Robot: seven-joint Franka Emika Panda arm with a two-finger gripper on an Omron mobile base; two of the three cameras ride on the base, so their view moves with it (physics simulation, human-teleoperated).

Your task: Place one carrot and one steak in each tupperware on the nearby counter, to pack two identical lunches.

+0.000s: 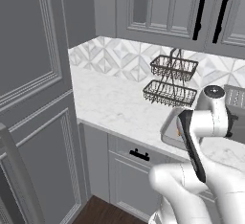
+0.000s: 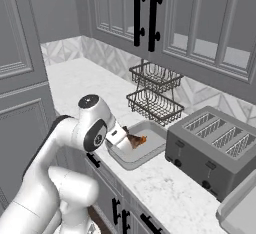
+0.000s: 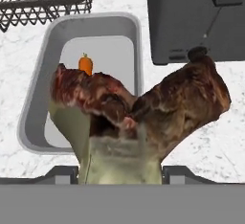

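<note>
My gripper point(image 2: 123, 139) is shut on the dark brown steak point(image 3: 143, 108), which hangs folded and hides the fingertips in the hand view. The steak point(image 2: 136, 140) hovers just above a light-grey tupperware point(image 3: 33, 103) on the white counter point(image 2: 75, 83). One orange carrot point(image 3: 85, 65) lies inside that tupperware near its far end. The same tupperware point(image 1: 167, 134) shows partly behind my arm in the left base view. A corner of a second tupperware point(image 2: 240, 213) shows at the lower right, past the toaster.
A dark grey toaster point(image 2: 215, 148) stands close beside the tupperware on its right. A two-tier black wire basket point(image 2: 152, 93) stands behind it against the tiled wall. Upper cabinets with black handles hang above. A tall panelled cabinet closes the counter's left end.
</note>
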